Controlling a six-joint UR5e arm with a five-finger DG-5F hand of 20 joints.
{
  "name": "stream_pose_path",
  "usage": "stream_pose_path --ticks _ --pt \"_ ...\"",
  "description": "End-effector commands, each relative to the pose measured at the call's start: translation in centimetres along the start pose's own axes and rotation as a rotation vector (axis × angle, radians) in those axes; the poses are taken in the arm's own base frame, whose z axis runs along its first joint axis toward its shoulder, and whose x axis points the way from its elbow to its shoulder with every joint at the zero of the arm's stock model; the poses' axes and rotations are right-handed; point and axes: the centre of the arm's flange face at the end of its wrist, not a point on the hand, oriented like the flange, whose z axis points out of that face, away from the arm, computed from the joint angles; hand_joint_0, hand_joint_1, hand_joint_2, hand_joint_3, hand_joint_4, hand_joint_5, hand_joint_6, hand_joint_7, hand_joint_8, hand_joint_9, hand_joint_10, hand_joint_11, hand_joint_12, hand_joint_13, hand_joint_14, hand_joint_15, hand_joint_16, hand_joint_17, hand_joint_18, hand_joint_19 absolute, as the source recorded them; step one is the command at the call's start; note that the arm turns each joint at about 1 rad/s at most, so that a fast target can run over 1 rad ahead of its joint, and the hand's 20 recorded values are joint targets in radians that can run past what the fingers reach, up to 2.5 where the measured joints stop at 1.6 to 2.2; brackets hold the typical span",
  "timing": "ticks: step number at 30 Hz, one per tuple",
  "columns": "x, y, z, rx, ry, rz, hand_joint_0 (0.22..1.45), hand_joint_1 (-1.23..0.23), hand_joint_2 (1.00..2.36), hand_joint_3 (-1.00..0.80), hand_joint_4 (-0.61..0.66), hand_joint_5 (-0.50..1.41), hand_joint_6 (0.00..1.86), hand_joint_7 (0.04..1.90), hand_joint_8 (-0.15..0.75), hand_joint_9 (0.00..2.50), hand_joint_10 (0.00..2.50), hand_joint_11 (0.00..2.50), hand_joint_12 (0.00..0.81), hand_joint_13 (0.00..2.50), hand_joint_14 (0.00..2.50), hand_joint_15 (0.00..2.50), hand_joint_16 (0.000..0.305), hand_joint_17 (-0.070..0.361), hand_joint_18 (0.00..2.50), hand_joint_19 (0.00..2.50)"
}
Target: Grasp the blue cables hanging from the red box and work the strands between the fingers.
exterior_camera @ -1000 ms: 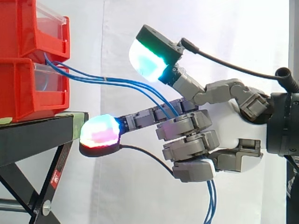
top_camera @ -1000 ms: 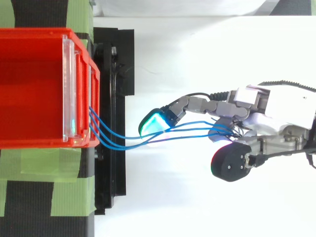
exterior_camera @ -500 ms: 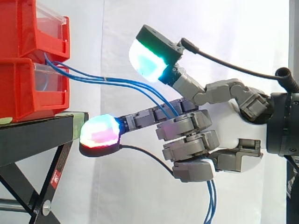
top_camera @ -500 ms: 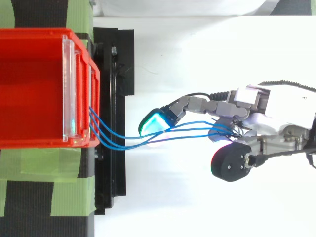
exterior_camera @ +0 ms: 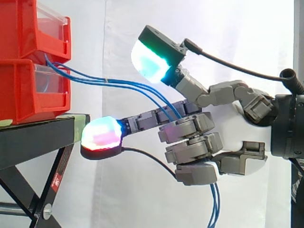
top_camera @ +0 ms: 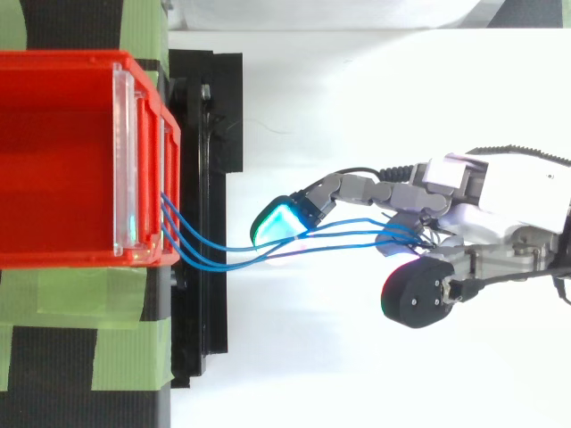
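Off the stand's (exterior_camera: 33, 137) right edge, clear of the red box (exterior_camera: 28, 90), the hand (exterior_camera: 235, 118) is holding exactly as a second ago; nothing is shifting. Its fingers (exterior_camera: 190, 142) are staying curled round the blue cables (exterior_camera: 124, 84), one lying straight beneath, thumb lifted above. Strands are running from the box through the fist and hanging below it. Likely pausing mid-work.

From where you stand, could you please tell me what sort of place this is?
Probably a robot test lab: red bins stacked on a black stand before a white curtain, and a robot hand gripping blue cables from the bins.
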Motion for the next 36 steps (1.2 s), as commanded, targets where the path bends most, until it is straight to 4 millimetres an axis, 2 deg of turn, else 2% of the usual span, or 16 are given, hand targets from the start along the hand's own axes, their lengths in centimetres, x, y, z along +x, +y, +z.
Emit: stream_pose_path --ticks 1,25,36 --pt "0.0 0.0 0.0 0.0 0.0 0.0 0.8 -0.44 1.0 -1.0 0.32 0.03 0.01 0.99 0.389 0.99 2.5 2.5 0.415 1.08 2.5 1.65 0.047 0.106 1.47 1.2" --pt "0.0 0.0 0.0 0.0 0.0 0.0 0.8 -0.44 1.0 -1.0 0.32 0.02 0.01 0.99 0.384 0.99 2.5 2.5 0.419 1.08 2.5 1.64 0.046 0.104 1.46 1.18" --pt "0.0 0.0 0.0 0.0 0.0 0.0 0.8 -0.45 1.0 -1.0 0.3 0.03 0.02 1.06 0.384 0.99 2.5 2.5 0.419 1.08 2.5 1.64 0.046 0.104 1.46 1.18"
